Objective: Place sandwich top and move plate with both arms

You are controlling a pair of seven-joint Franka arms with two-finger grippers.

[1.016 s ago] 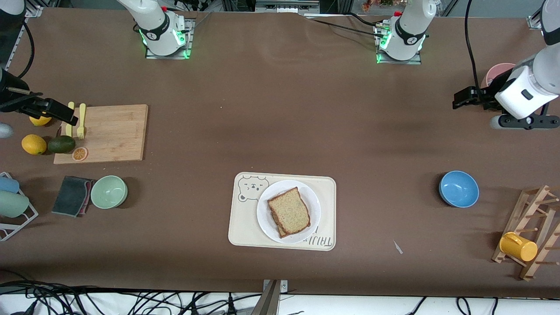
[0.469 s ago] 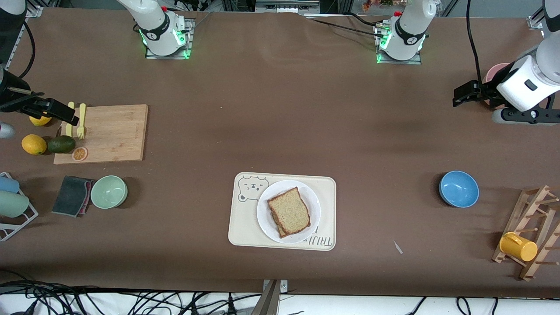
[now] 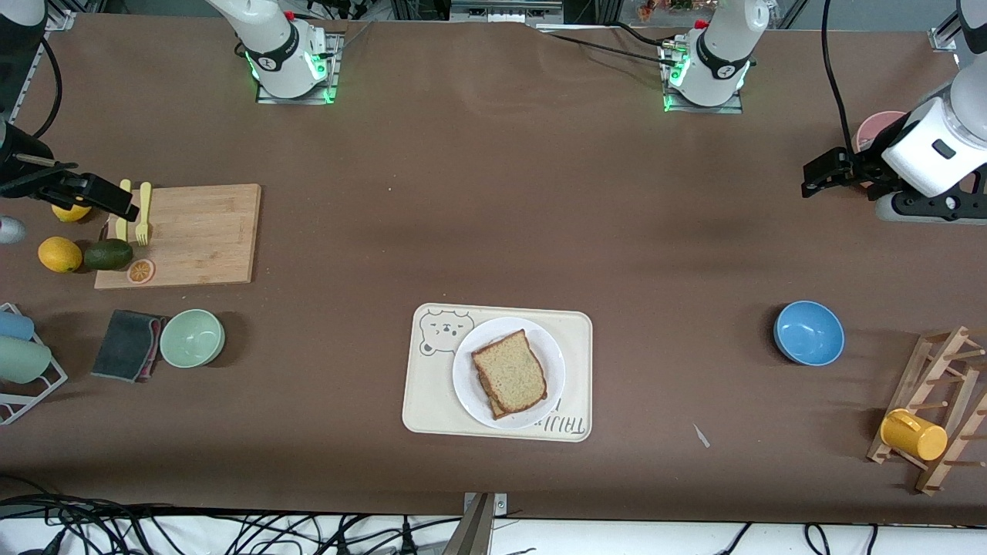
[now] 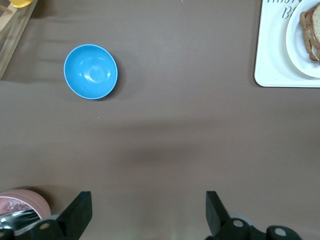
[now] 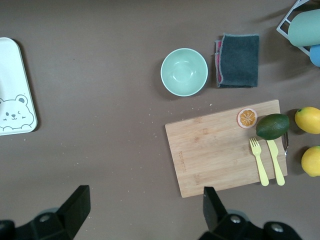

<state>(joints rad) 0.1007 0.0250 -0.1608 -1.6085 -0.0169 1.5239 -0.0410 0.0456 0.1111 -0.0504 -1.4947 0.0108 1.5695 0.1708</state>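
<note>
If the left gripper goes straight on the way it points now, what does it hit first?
Probably bare table. The left gripper, open, faces down on brown surface, with the blue bowl and pink bowl off to the sides. Height is unclear.

Table [image 3: 493,193]: wide bare middle, open passage. Obstacles: cream tray [image 3: 432,401] with plate [image 3: 470,385] near front edge; blue bowl [image 3: 809,332], mug rack [image 3: 937,408] at left-arm end; cutting board [image 3: 193,231], green bowl [image 3: 192,338] at right-arm end.

I see the light-brown wholemeal bread slice [image 3: 510,371] lying flat atop what looks like another slice, on the small round white plate [image 3: 471,383], itself on the tray.
</note>
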